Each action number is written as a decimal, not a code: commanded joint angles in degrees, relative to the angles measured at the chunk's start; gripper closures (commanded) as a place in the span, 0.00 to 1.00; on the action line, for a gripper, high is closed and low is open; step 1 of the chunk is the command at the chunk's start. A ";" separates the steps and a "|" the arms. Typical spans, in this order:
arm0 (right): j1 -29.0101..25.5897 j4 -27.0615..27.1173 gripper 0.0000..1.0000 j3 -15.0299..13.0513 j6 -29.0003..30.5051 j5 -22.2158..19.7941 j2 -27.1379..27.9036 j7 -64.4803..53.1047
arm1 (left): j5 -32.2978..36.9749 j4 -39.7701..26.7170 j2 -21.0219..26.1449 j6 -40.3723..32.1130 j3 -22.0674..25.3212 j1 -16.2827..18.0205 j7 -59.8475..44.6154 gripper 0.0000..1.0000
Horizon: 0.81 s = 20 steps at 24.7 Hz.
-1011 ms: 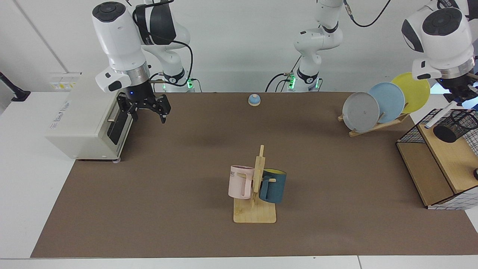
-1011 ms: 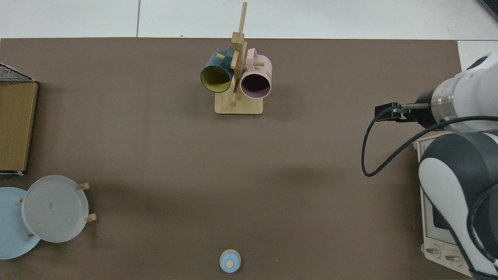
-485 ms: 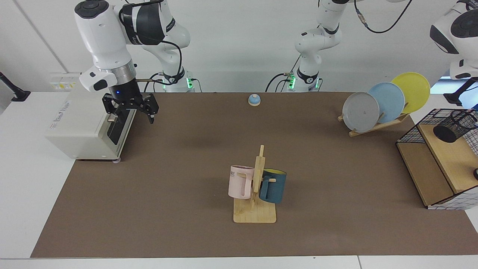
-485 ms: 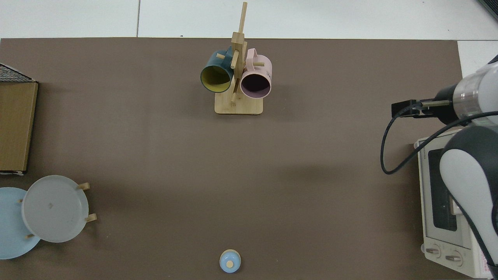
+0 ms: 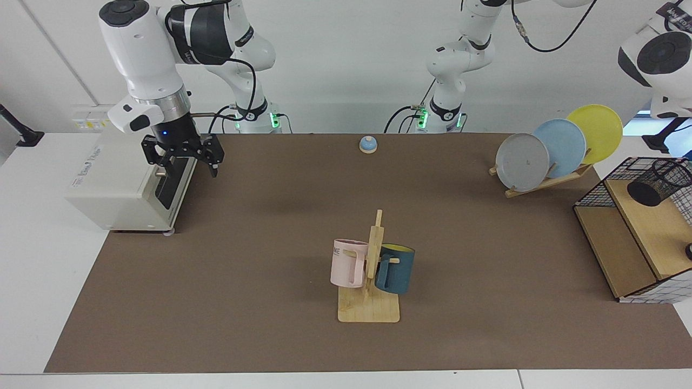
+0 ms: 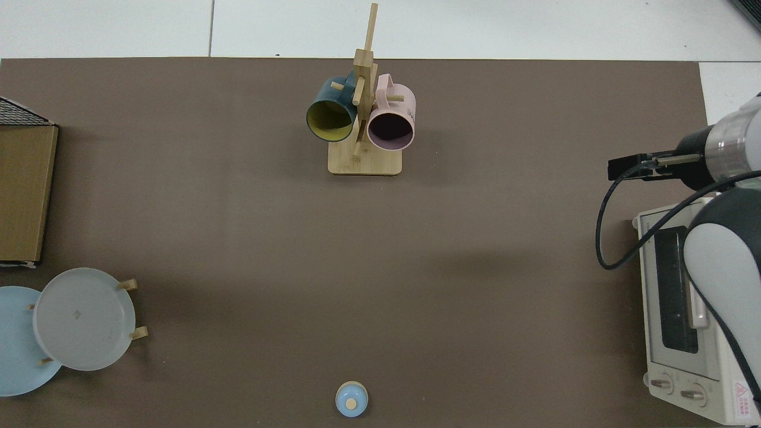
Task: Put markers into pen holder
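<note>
Two arms are on station, neither seen holding anything. The right gripper hangs with fingers spread and empty just above the front of the toaster oven, which stands off one end of the brown mat covering the bench; this arm is moving. At the opposite end the left gripper is raised above the wire rack and cut by the picture's edge, so I cannot tell its state.

The pen holder rests on the rack's wooden top shelf at that end, standing upright, with its dark base toward the mat and its mouth up. The marker is not visible in either view. It may already lie inside the mesh, but the cup's interior is too dark to confirm this, and the top view cuts the holder off altogether.

Judged risks:
- If the holder is knocked over, a marker inside could slide back out of the mouth onto the shelf.
- Any nudge from the left arm could push the cup along or off the shelf.
- A descending right gripper could strike the oven, being close to it.
- Completion cannot be signed off until the marker is sighted.
</note>
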 commanded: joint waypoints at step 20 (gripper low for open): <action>-1.43 -0.42 0.00 0.71 -18.68 0.57 -4.03 -1.90 | 4.15 -3.94 3.92 -6.12 -0.53 -0.62 -1.21 0.00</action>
